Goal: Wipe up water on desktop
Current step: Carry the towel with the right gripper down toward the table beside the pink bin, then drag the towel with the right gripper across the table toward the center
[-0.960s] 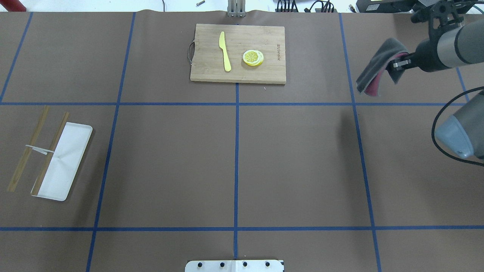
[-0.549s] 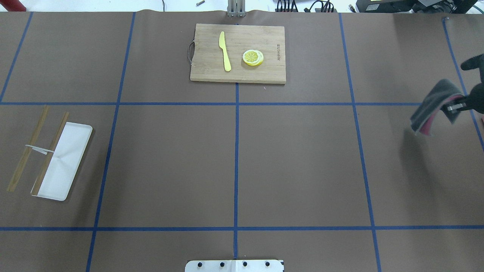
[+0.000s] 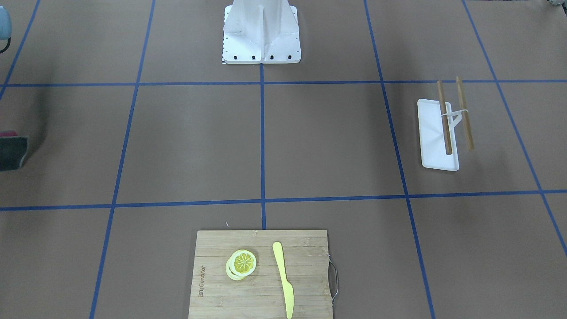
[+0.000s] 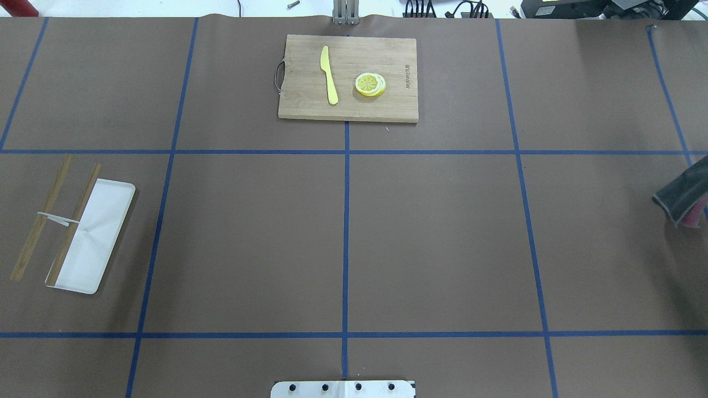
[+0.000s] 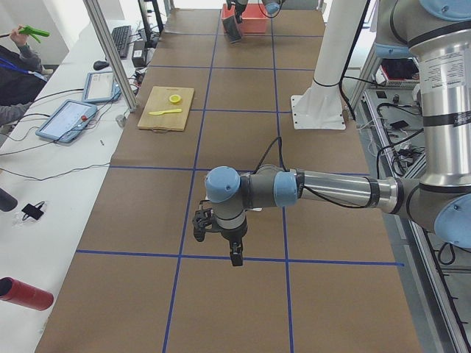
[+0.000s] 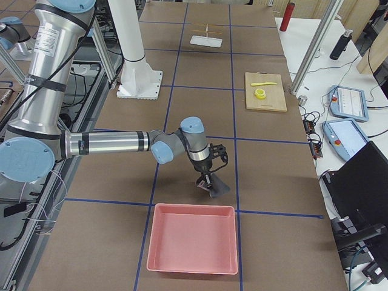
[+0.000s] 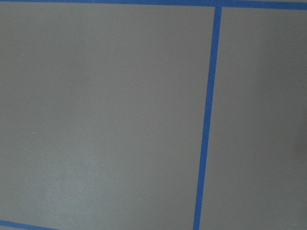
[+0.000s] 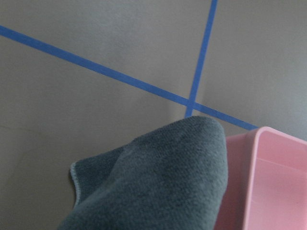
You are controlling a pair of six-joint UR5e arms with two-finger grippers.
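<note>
The cutting board (image 4: 310, 108) lies on the bench (image 4: 442, 232) at the middle of its far edge, straight across from the robot's base (image 3: 261, 35); on the board the knife (image 4: 329, 74) lies left of the lemon slices (image 4: 370, 84); the tray (image 4: 97, 249) sits toward the robot's left, one of two sticks (image 4: 55, 188) lying along it, the other just beside it; the bin (image 6: 194, 236) sits at the bench's right end; the cloth (image 6: 215, 185) hangs under the right claw (image 6: 205, 176), just beside the bin's rim on the side toward the bench's middle; the left claw (image 5: 234, 254) hangs over the bench's left end.
</note>
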